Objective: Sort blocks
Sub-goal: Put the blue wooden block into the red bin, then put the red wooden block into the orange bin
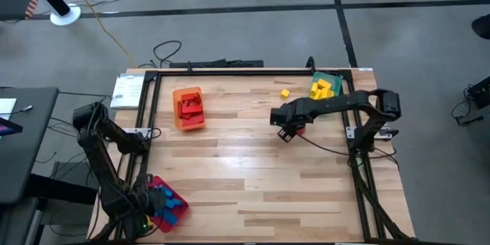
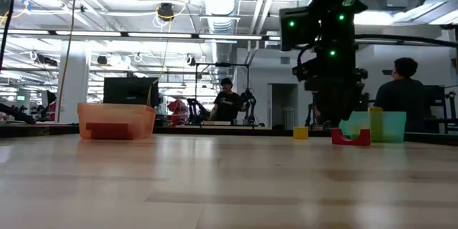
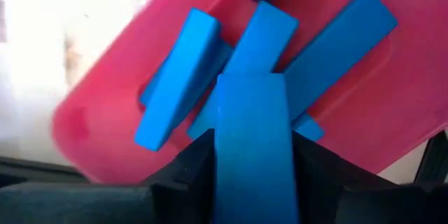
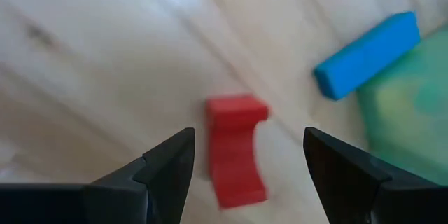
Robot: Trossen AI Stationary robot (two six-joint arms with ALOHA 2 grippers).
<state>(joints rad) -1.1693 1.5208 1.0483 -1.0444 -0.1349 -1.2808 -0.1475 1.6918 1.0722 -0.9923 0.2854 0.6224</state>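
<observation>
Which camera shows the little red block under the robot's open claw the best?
The right wrist view: the red block sits big and clear between the open right gripper fingers. The low view shows it side-on; the high view shows only a sliver; the left wrist view misses it.

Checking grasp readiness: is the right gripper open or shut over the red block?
Open. In the right wrist view the right gripper has its fingers spread apart, with the red block lying free on the table between them.

Blocks (image 1: 167, 199) in tray (image 1: 156, 181) front-left.
</observation>
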